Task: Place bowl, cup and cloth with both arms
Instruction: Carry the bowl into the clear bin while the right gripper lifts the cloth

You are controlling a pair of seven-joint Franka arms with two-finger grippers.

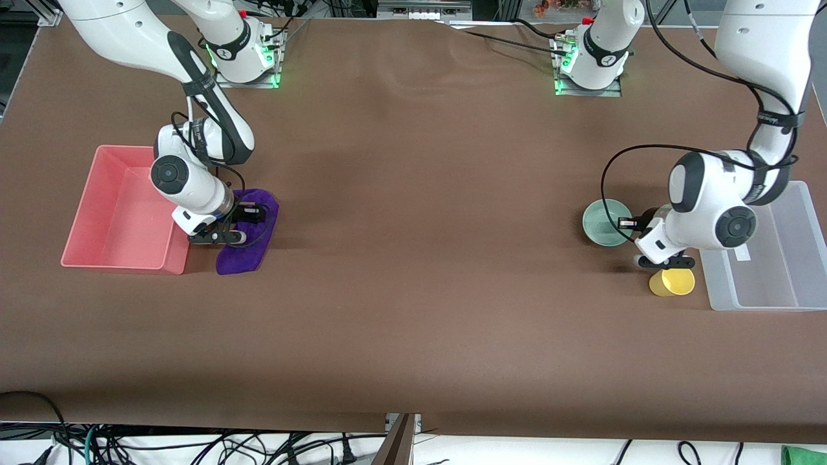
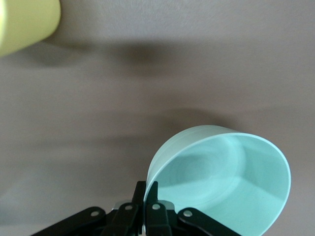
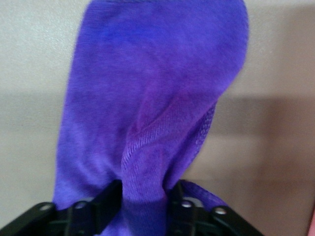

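The left gripper is seen closed on its thing and the right one is still closing, so the grasping step appears to be in hand for the two arms at once. At the right arm's end of the surface (image 1: 413,290), the right gripper (image 1: 234,227) is closing on a fold of the purple cloth (image 1: 249,255); in the right wrist view the fabric (image 3: 152,113) is between the fingers (image 3: 106,199) and drapes away from them, while most of it is spread on the surface just beside the pink bin (image 1: 97,213). At the left arm's end, the left gripper (image 1: 636,224) is shut on the rim of the mint-green bowl (image 1: 604,223); in the left wrist view the bowl (image 2: 221,182) is held tilted, its wall between the fingers (image 2: 151,199). The yellow cup (image 1: 672,283) stands upright, nearer to the front camera than the bowl and beside the clear bin (image 1: 775,284), and it is not held. As a judgement, the next move calls for lifting: the cloth is to be carried over the pink bin, probably the bowl to the clear bin. Care will be needed that the floppy cloth clears the bin wall and that the bowl does not slip from its thin rim grip.
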